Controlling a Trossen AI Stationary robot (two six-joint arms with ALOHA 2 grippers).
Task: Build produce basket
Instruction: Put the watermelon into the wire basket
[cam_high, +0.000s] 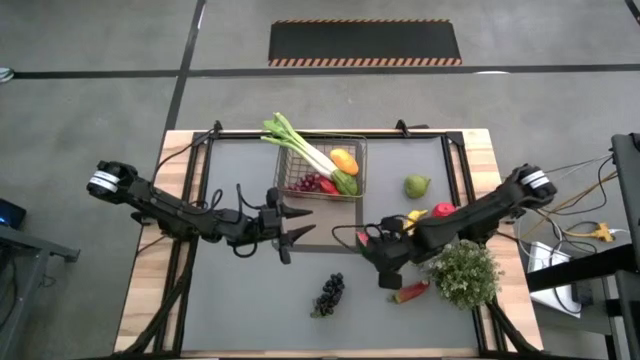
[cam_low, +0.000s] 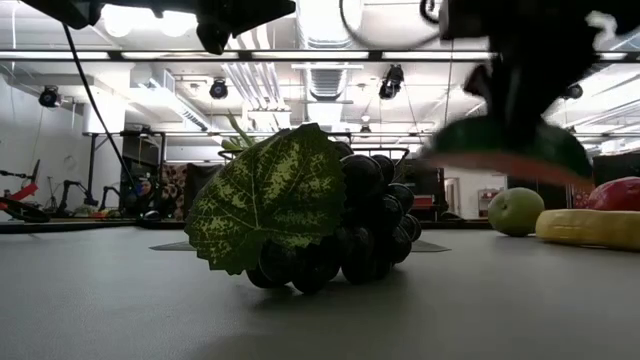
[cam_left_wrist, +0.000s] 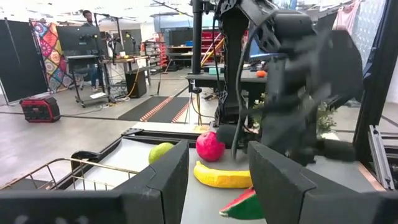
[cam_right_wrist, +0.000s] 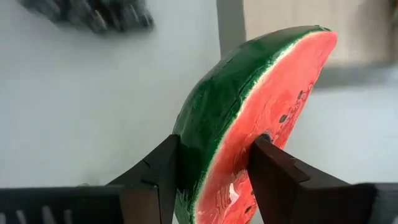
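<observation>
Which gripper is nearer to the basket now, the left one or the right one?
Left. The left gripper hangs just in front of the basket. The right gripper, shut on the watermelon slice, is farther away, beside the leafy plant.

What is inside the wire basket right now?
The basket holds a leek poking over its rim, an orange piece, a green piece and dark red items. Anything beneath them is hidden.
</observation>
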